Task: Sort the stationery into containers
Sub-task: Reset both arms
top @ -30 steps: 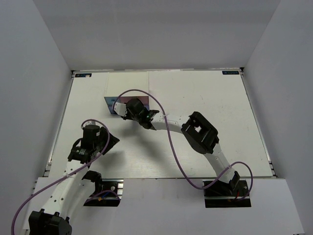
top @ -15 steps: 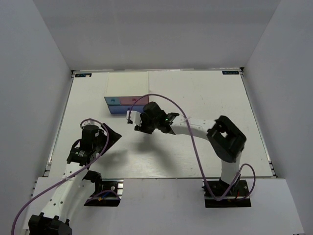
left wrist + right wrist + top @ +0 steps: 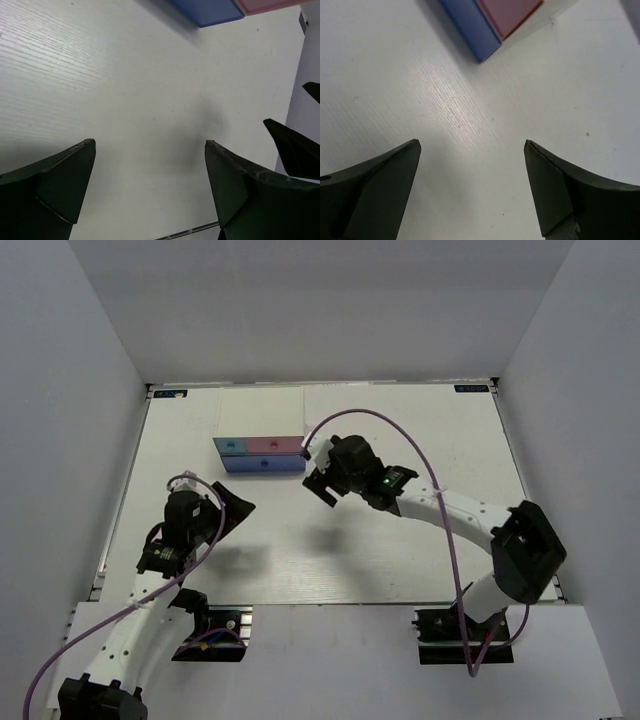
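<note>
The containers are small drawers in a white-topped box [image 3: 260, 412] at the table's back left, with fronts of light blue [image 3: 232, 445], pink [image 3: 281, 445] and dark blue [image 3: 262, 464]. All look pushed in. My right gripper [image 3: 313, 474] hovers open just right of the box, with nothing between its fingers. Its wrist view shows the dark blue front [image 3: 470, 25] and pink front [image 3: 509, 14] ahead of the right gripper [image 3: 472, 145]. My left gripper [image 3: 237, 515] is open and empty over bare table [image 3: 150, 100], below the box. The stationery is out of view.
Grey walls enclose the white table [image 3: 420, 540] on three sides. The arm bases sit at the near edge. The left wrist view catches the box's dark blue corner [image 3: 207, 10] at the top and dark pointed shapes [image 3: 295, 150] at the right edge.
My right gripper has pulled away from the box front toward the right and opened. My left gripper has opened and risen slightly.
</note>
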### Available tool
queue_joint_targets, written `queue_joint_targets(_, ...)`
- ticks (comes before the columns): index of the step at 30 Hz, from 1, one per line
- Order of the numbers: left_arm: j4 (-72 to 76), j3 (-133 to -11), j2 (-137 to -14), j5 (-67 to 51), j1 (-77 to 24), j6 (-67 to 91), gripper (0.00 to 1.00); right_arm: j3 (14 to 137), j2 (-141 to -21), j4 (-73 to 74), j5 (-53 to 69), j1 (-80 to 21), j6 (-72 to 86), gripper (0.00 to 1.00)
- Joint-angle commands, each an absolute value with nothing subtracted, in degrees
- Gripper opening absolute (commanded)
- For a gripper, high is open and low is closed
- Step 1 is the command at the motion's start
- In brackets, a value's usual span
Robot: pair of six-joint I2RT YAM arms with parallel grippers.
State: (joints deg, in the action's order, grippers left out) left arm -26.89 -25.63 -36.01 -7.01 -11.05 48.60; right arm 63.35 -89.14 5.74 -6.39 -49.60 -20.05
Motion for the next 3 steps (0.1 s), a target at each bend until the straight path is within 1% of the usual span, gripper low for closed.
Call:
queue_joint_targets(1,-23.4,-25.0,-36.6,-9.8,-10.8,47.2,1.0,61.1,-84.0,2.6,-11.2,-49.6,-16.3,0.9)
queue_joint_targets(3,-22.1,-25.7,-37.1,-10.5,-10.8,46.0,1.0,57.9,-81.1,0.6,-13.4,-48.7,-16.7,0.9)
